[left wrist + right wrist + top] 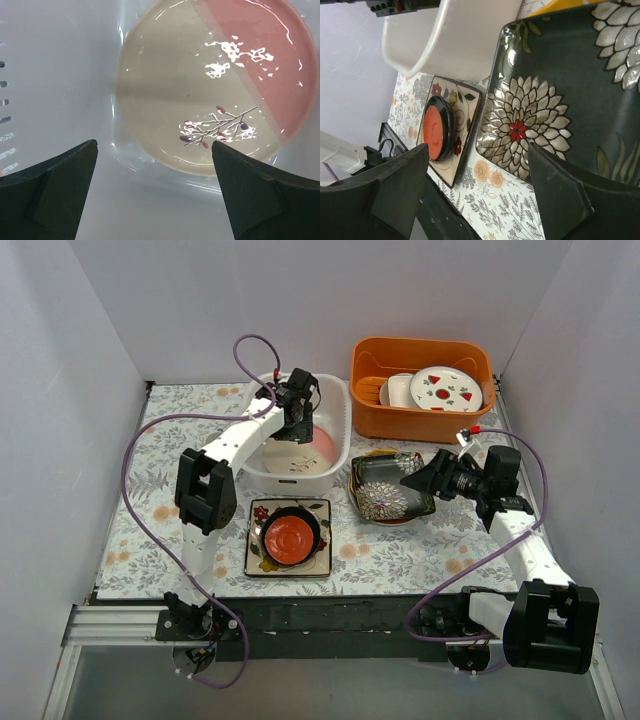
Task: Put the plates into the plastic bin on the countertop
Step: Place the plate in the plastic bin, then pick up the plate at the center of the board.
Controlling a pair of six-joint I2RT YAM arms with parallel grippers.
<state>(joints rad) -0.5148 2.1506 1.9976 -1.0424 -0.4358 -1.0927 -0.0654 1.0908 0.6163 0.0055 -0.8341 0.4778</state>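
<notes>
- White walls box in the table (150, 510) on three sides; its leaf-printed top ends in a black front edge.
- Left end effector (155, 145) hangs inside the plastic bin (346, 430), fingers spread apart and holding nothing. Directly beneath it a cream-and-pink round plate (200, 85) lies flat on the bin floor, a base that further plates can stack on.
- The bin walls stand close around that end effector, so I judge straight up to be its cleanest way out.
- Right end effector (477, 147) is likewise spread and empty, aimed at the edge of the black square plate (560, 90) just ahead of it. That plate rests on a yellow round plate (385, 452), which lifts its rim off the table and probably eases a pinch.
- To the left of the right end effector, a small red plate (435, 127) sits in a dark round plate (440, 100) on a white square plate (467, 100), with bare table around them.
- Beyond the right end effector an orange tub (365, 410) stands just beside the bin, narrowing the approach from that side.
</notes>
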